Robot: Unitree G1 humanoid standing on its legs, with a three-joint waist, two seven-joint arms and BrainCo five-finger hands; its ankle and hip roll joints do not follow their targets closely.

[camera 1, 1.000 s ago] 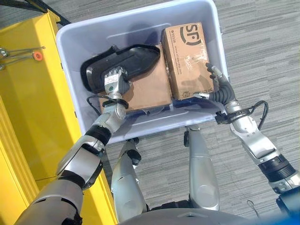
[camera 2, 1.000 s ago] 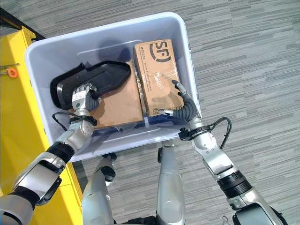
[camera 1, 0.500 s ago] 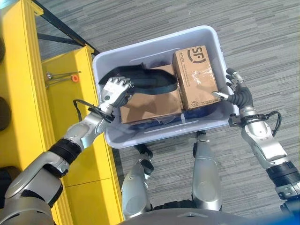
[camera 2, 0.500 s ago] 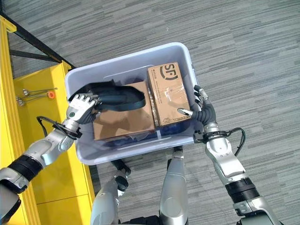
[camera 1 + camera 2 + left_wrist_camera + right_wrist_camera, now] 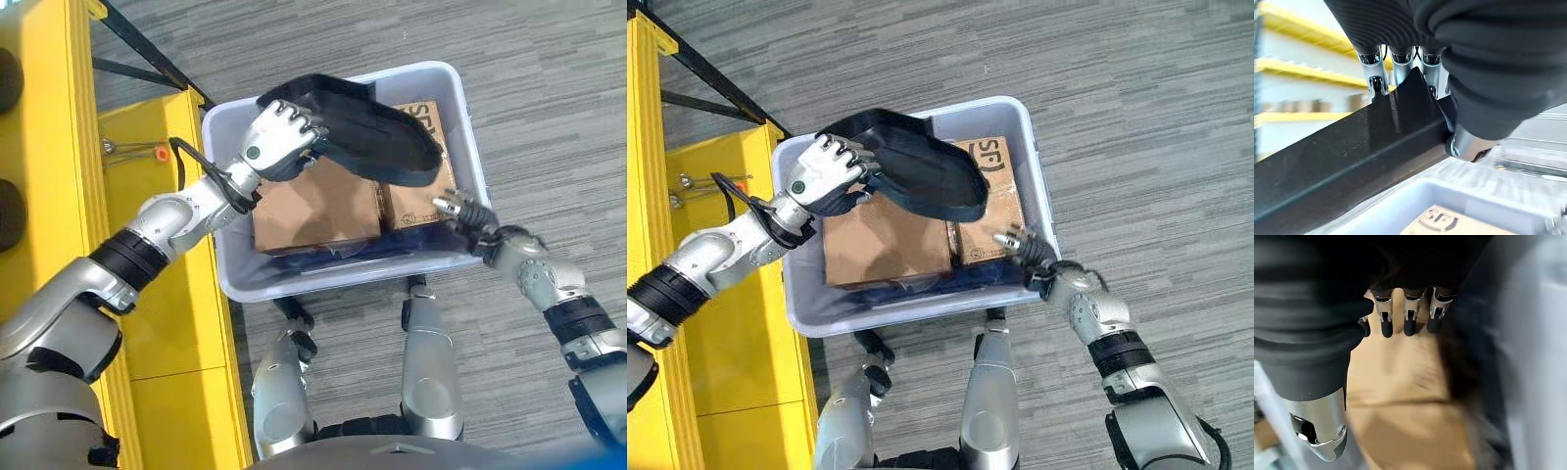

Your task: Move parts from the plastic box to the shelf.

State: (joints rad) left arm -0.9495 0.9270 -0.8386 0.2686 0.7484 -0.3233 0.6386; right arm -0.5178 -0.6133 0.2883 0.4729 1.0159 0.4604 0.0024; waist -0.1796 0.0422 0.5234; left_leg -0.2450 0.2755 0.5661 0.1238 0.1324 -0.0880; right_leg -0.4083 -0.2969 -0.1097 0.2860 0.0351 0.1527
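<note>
From the left eye view, the left hand (image 5: 277,145) has its fingers clamped on one end of a long black plastic part (image 5: 367,137), holding it clear above the pale plastic box (image 5: 323,279) that sits on the grey carpet. The part stretches from the hand toward four o'clock, crossing over the two cardboard cartons inside: a flat brown carton (image 5: 313,211) below the hand and a taller printed carton (image 5: 421,196) at its three o'clock side. The right hand (image 5: 468,215) sits at the box's near right corner, right by the printed carton. At nine o'clock of the box stands the yellow shelf (image 5: 147,196), with a small metal tool (image 5: 132,149) lying on it.

The right eye view gives the same arrangement: the left hand (image 5: 828,171) gripping the black part (image 5: 926,176) over the box (image 5: 921,308), the right hand (image 5: 1029,253) low at the box rim.

In the left wrist view the fingers (image 5: 1374,71) curl over the edge of the black part (image 5: 1352,156), thumb beneath; the box and a printed carton (image 5: 1449,223) lie below.

In the right wrist view the fingers (image 5: 1408,316) are straight and slightly spread, holding nothing, over brown cardboard (image 5: 1410,401).
</note>
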